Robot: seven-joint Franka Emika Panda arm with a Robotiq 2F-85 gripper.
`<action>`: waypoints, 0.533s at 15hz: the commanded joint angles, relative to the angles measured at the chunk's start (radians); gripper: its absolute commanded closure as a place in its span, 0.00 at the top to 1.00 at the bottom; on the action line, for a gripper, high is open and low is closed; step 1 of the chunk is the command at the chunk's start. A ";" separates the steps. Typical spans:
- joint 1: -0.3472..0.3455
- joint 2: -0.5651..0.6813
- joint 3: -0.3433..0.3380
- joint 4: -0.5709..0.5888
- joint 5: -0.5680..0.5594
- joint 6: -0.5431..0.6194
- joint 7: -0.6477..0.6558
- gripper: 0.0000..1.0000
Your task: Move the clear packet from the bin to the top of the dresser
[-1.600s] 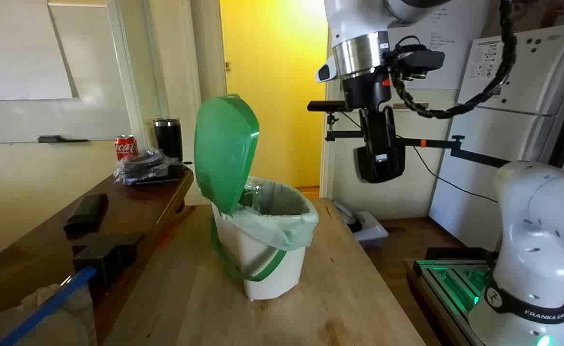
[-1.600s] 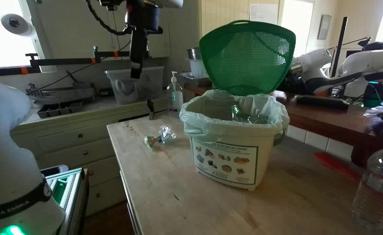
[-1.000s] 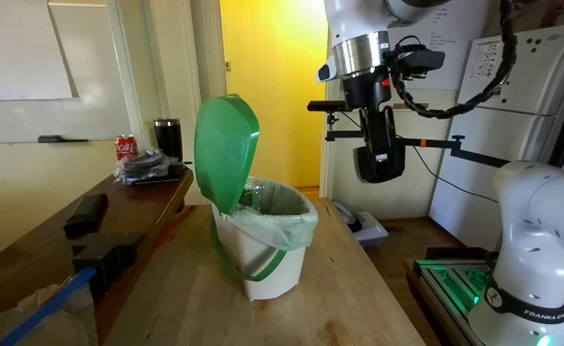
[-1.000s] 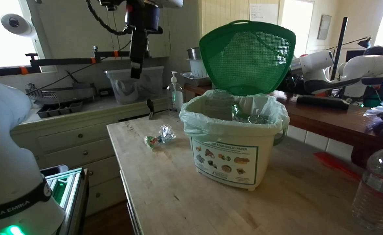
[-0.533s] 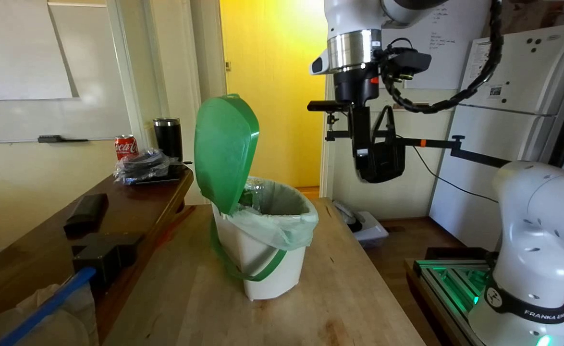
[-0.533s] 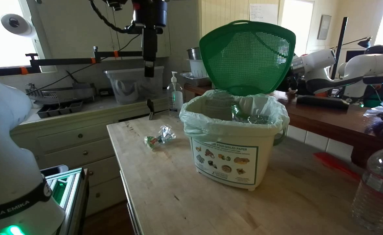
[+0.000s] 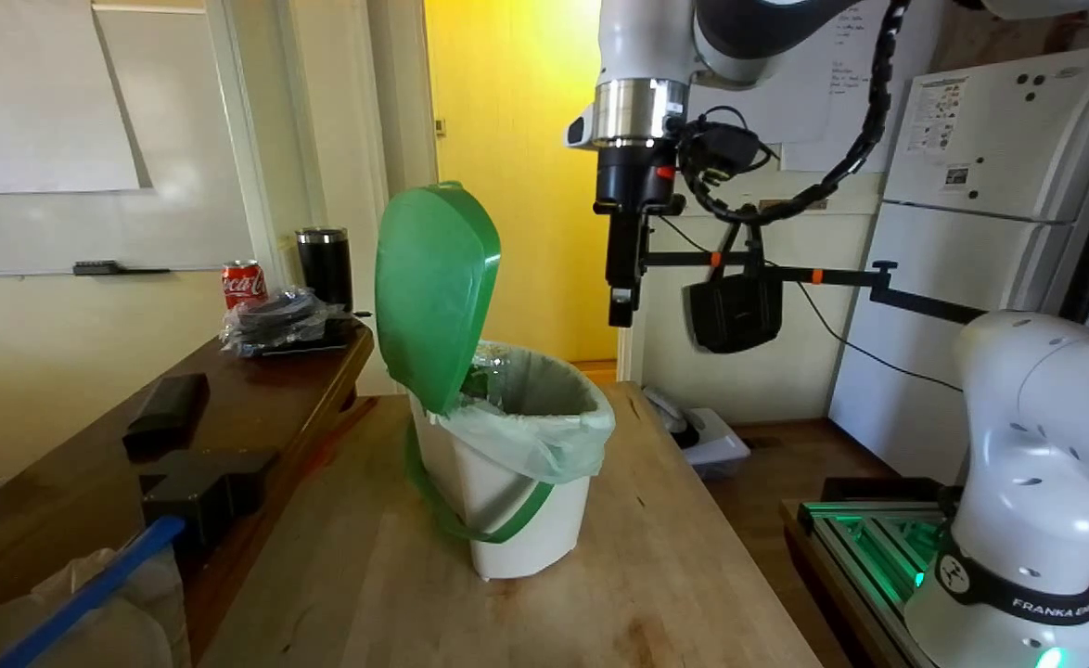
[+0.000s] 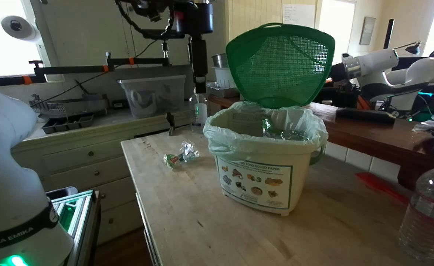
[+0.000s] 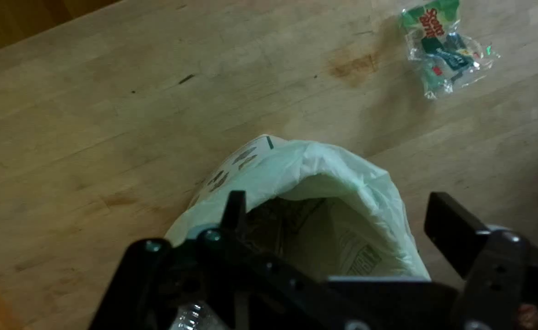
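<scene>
Pale walls (image 7: 71, 343) and a whiteboard (image 7: 183, 186) are backing the left of an exterior view, where a red soda can (image 7: 244, 284) and a black tumbler (image 7: 324, 269) are standing at the back of a dark wooden table (image 7: 252, 394). Farther right, the bin (image 7: 484, 482) is sitting on the light wooden dresser top (image 7: 665, 575), its green lid (image 7: 435, 297) standing raised. See-through plastic, apparently the clear packet (image 7: 496, 371), is showing inside the bin close to the lid, partly hidden. Right of the bin and higher up, the robot's gripper (image 7: 621, 314) is hanging in midair, its fingers (image 9: 452, 224) standing well apart in the wrist view and the bin's mouth showing between them. Toward that view's upper right, a green-printed wrapper (image 9: 445, 50) is lying on the dresser top.
</scene>
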 commanded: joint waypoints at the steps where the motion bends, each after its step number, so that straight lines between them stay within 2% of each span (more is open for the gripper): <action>1: -0.013 0.059 -0.009 0.031 0.038 0.051 0.009 1.00; 2: -0.014 0.025 0.001 0.007 0.016 0.033 -0.002 1.00; 8: -0.018 0.053 -0.003 0.027 0.024 0.042 -0.001 1.00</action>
